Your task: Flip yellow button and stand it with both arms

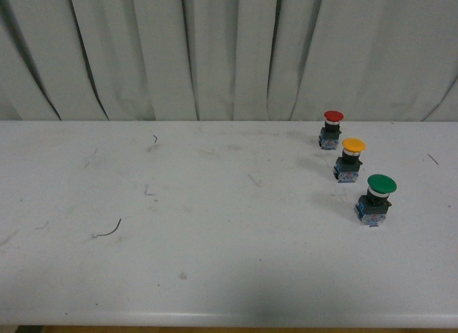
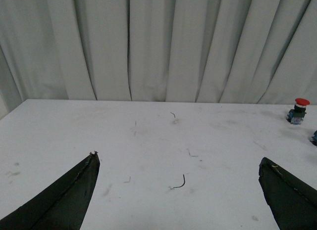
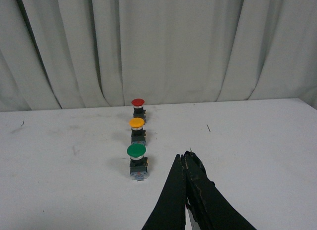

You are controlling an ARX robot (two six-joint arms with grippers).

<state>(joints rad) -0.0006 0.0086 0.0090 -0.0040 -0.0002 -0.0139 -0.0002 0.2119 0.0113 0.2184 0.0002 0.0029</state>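
Pale pleated curtains close off the back of a white, scuffed tabletop (image 1: 179,240), and in the front view neither arm shows. Three push buttons stand in a slanting row toward the right side: the red-capped button (image 1: 331,128) farthest back, the yellow button (image 1: 350,160) in the middle, and the green-capped button (image 1: 376,199) nearest the robot. All three sit cap-up on their blue-grey bases, close to one another but apart, so the yellow button appears already upright; whether the flip is done or yet to begin I cannot judge from this alone. A small curled black wire scrap (image 1: 107,231) lies well to the left. From the left wrist view, the left gripper (image 2: 178,190) hangs above the tabletop with its jaws spread wide and nothing between them, only the wire scrap on the bare surface beyond; the red-capped button is at the far edge of the picture, and a sliver at the same edge may be the yellow button, too cropped to be sure. From the right wrist view, the right gripper (image 3: 186,163) has its jaws pressed together on nothing, tips high above the table and well short of the green-capped button and the yellow button, which stands between the other two. That tight neighbouring probably makes a two-armed approach sensible.
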